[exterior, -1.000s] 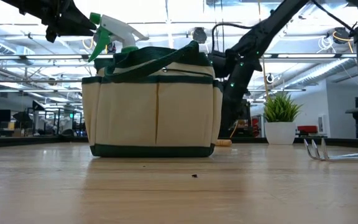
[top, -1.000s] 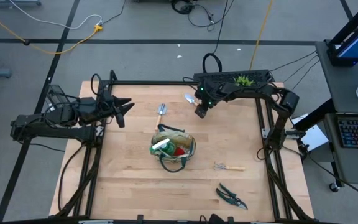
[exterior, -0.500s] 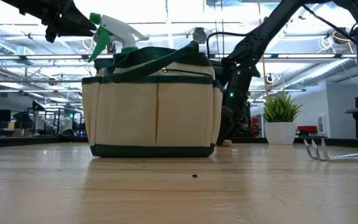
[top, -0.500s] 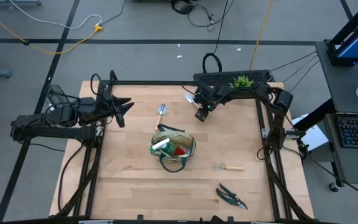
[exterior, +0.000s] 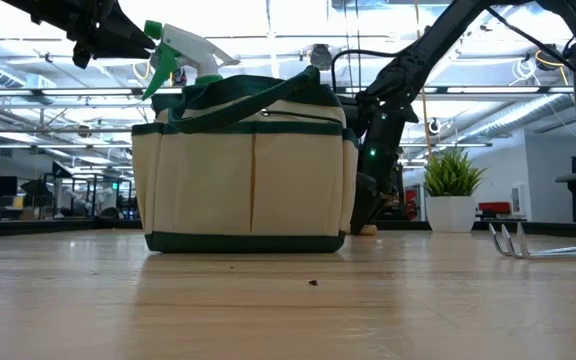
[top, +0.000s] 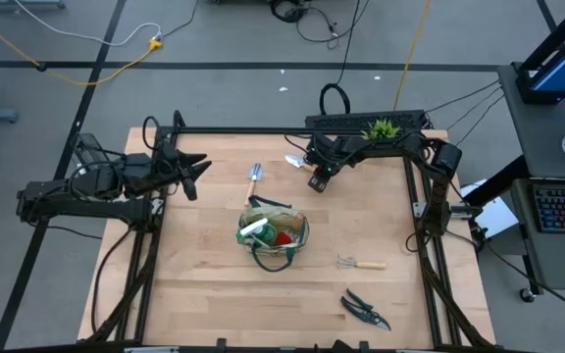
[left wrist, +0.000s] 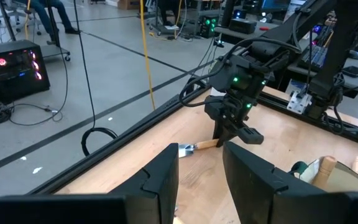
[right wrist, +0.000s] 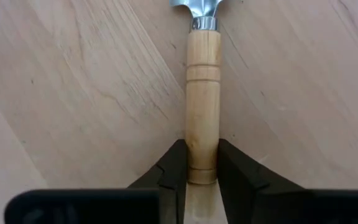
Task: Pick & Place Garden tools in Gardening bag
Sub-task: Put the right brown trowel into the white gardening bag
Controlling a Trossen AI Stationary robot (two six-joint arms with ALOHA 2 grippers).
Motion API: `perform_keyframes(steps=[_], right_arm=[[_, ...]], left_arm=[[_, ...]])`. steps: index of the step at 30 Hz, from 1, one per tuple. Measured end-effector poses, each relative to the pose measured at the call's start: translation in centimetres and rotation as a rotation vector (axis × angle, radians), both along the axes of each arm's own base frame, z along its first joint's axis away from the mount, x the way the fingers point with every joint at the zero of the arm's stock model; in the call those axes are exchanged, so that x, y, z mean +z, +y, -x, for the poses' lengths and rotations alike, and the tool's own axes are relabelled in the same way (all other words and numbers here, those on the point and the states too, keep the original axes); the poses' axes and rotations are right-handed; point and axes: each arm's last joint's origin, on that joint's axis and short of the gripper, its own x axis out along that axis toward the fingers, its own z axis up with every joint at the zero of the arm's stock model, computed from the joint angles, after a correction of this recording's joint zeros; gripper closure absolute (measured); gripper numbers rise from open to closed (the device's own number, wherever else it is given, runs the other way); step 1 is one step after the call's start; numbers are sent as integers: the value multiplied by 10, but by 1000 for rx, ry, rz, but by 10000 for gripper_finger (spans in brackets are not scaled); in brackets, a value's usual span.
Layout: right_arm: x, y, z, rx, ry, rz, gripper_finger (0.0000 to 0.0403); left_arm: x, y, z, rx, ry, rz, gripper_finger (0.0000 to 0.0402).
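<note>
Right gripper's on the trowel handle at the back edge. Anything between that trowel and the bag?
Nothing visible. The right gripper clamps the trowel handle; only bare table lies between it and the gardening bag. A second trowel lies left of that path.

Wooden table point(top: 204, 284) with bag point(top: 274, 235), tools point(top: 361, 263)

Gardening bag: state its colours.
Khaki fabric with dark green trim and handles on the gardening bag; clearest in the low view.

Dark jointed arms, black cables, small green lights, black jaws.
</note>
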Motion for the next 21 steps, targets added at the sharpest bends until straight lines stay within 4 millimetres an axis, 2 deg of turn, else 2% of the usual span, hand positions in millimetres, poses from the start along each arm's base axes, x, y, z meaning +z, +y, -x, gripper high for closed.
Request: perform_keyframes(steps=[6, 10, 18, 21], right_arm=[[1, 0, 0, -6, -8, 6, 346], [12, 2, 1, -12, -8, 73, 346], [71, 3, 10, -30, -140, 290, 346], [100, 5, 13, -46, -243, 385, 346]], left_arm=[[0, 0, 0, -1, 1, 0, 273], [0, 0, 0, 0, 0, 1, 273], [0, 0, 0, 0, -3, 3, 273], [0, 0, 0, 1, -14, 19, 273]])
